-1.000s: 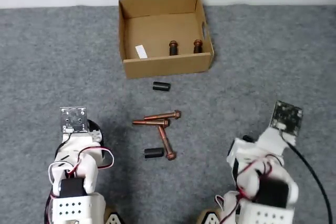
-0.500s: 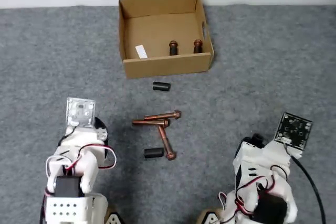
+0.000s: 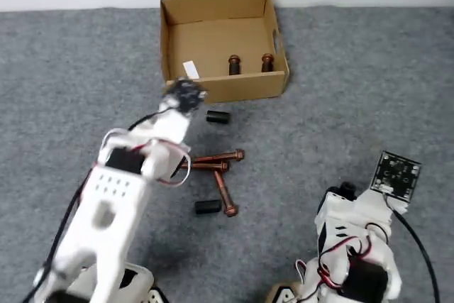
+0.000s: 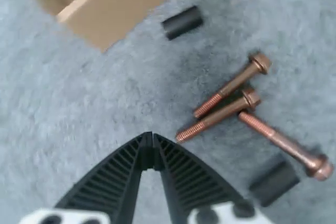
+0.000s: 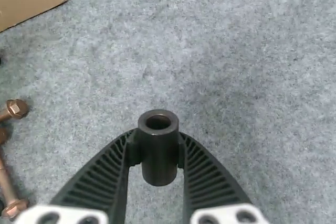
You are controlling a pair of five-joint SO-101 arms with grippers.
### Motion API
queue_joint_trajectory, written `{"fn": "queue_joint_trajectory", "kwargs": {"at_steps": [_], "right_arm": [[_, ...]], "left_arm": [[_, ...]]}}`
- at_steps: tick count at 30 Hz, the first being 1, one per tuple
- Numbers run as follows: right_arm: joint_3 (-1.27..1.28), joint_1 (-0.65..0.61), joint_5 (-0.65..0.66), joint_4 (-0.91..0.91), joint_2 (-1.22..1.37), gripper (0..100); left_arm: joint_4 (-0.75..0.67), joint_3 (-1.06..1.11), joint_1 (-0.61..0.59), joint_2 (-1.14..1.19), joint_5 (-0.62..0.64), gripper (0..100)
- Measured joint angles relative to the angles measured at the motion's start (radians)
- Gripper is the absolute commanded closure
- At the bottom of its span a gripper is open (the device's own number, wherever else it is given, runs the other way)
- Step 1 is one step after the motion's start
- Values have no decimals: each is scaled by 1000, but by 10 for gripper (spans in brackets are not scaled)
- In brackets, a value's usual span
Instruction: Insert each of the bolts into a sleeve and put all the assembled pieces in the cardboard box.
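Open carpet [image 3: 347, 97] right of 3 bolts [image 3: 216, 157]

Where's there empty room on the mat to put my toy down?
Bare mat lies right of the cardboard box and left of it. The middle, in front of the box, is crowded: three bolts, two sleeves and the left arm.

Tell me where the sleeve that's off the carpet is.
In the right wrist view, the sleeve is clamped in the right gripper, above the carpet, right of the loose bolts.
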Motion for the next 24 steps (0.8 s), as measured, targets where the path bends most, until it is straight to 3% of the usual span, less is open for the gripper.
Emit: {"fn": "queue_joint_trajectory", "kwargs": {"at_steps": [7, 13, 24], "right_arm": [[0, 0, 0, -2, -8, 991], [2, 0, 0, -6, -8, 991], [2, 0, 0, -9, -8, 991]], "left_arm": [[2, -259, 6, 368, -278, 983], [153, -540, 23, 649, -333, 870], [354, -947, 127, 1011, -333, 870]]}}
